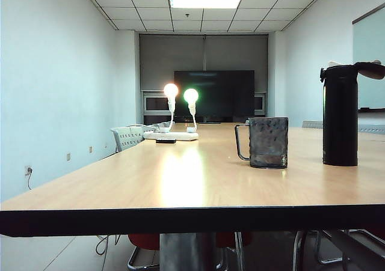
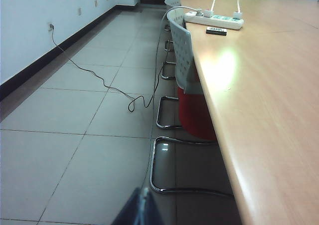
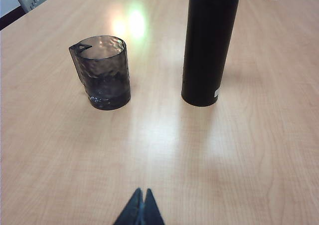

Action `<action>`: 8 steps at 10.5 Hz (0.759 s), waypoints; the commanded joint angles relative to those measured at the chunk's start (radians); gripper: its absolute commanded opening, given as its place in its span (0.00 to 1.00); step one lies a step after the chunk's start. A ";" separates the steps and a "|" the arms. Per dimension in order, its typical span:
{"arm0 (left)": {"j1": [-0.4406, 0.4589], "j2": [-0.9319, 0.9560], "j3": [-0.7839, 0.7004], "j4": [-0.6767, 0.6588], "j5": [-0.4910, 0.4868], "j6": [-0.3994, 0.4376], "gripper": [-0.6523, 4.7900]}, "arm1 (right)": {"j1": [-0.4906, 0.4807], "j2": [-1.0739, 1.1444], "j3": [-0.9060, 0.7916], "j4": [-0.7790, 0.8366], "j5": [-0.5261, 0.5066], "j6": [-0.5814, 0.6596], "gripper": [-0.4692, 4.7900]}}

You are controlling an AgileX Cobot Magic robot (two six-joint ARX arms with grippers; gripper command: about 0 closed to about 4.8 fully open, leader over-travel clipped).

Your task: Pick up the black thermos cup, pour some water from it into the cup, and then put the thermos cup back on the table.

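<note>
Black thermos cup point(image 3: 208, 45) stands upright on the table point(image 3: 249, 150), ahead of the right gripper point(image 3: 140, 207) and a bit to one side of its line, well apart from it. Its flip lid point(image 1: 368, 70) is swung open, hanging out to the side of the top in the exterior view. Nothing touches it.

The cup point(image 3: 103, 73), grey and dimpled, sits upright on the table too, ahead of the right gripper on the other side of its line, about as far out as the thermos. The two stand near each other, not touching. In the exterior view the cup's thin handle point(image 1: 240, 143) points left, away from the thermos.

Right gripper: fingertips pressed together, closed on nothing, hovering low over bare tabletop short of both items.

Left gripper point(image 2: 141, 210): tips also together, empty. It hangs off the table's long side, over the tiled floor point(image 2: 75, 150). Table edge runs alongside it; beyond it a white-backed chair point(image 2: 182, 50) with a red seat is tucked under the table. Farther along on the tabletop, a white power strip point(image 2: 214, 20) with two lit lamps point(image 1: 180, 95) plugged in, and a small dark object point(image 2: 216, 31) just beside it. A cable point(image 2: 99, 80) trails across the floor from a wall socket.

Neither gripper shows in the exterior view.
</note>
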 commanded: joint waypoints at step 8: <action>-0.001 0.001 -0.001 0.001 0.000 0.000 0.11 | 0.013 -0.361 -0.311 0.121 0.047 0.002 0.09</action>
